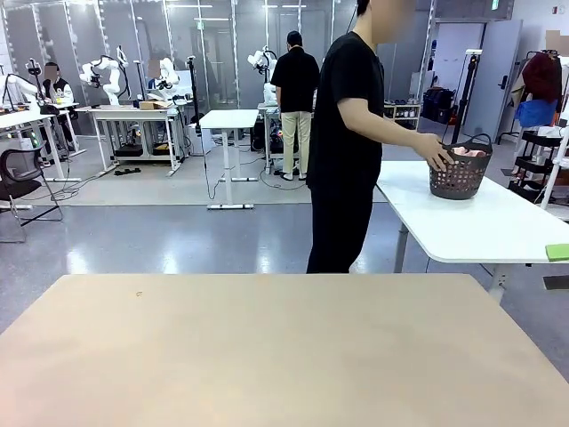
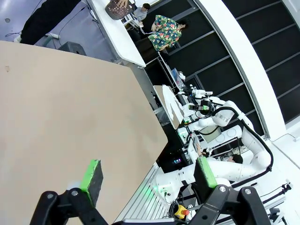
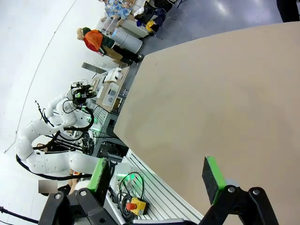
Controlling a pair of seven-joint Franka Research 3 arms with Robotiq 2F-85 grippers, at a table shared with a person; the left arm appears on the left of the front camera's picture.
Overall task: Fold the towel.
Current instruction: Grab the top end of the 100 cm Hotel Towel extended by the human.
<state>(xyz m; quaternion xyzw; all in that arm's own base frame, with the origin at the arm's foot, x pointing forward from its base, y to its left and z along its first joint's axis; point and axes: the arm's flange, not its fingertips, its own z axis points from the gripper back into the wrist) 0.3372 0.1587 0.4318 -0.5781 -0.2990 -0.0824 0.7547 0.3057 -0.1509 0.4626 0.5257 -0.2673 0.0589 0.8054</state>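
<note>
A bit of the salmon-pink towel (image 1: 471, 152) peeks over the rim of a dark grey basket (image 1: 460, 174) on a white side table (image 1: 480, 222) at the far right. A person in black stands beyond my table, one hand (image 1: 436, 155) on the basket's edge. In the left wrist view my left gripper (image 2: 148, 174) is open above the beige tabletop (image 2: 70, 108), nothing between its green pads; the basket (image 2: 117, 8) appears at the top. My right gripper (image 3: 155, 176) is likewise open over the tabletop's (image 3: 211, 103) edge, holding nothing.
The beige table (image 1: 267, 356) spans the foreground of the front view. A green object (image 1: 557, 252) lies on the white side table's near right edge. Other people, tables and robot stations stand farther back in the room.
</note>
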